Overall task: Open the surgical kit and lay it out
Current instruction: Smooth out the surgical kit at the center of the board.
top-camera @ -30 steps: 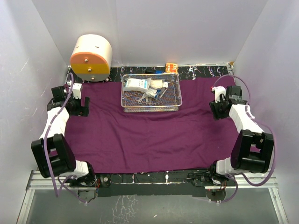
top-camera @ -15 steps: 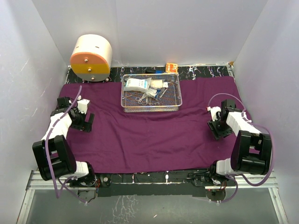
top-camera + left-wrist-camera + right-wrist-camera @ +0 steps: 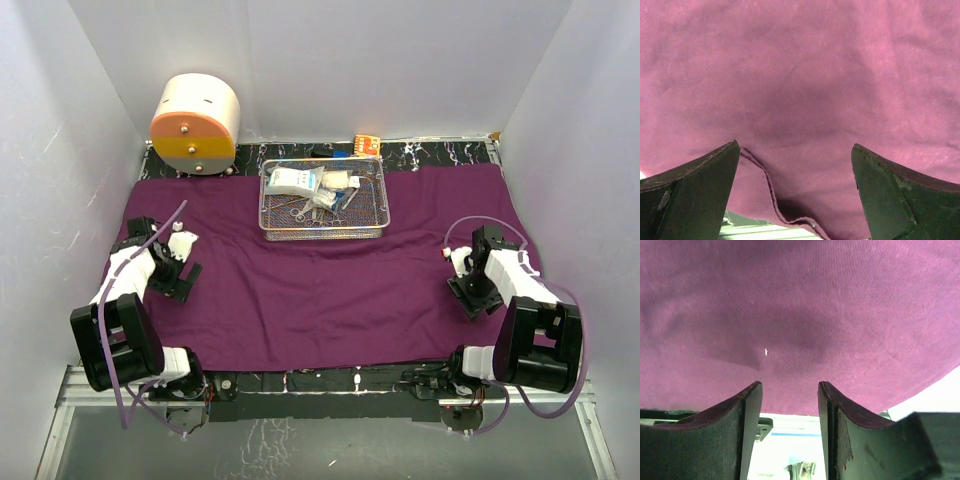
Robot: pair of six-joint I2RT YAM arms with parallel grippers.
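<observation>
The purple cloth wrap lies opened out flat across the table, and the wire-mesh tray sits on its far middle, long axis running left to right, well apart from both arms. The left gripper hangs low over the left side of the cloth with its jaws spread wide and nothing between them; in the left wrist view, the cloth's hem curls between the fingers. The right gripper hovers over the right side, jaws partly spread with an empty gap, cloth and the bright area past its edge showing beyond them in its own view. From either gripper the tray lies farther away and toward the centre, and neither arm looks clearly nearer. Both grippers are moving toward the near edge, away from the tray's contents: the white packets at its far left and the small steel instruments along its near side. One packet carries faint blue marks, too small to read. Neither the cream-and-orange drum nor the small orange item shows readable writing.
</observation>
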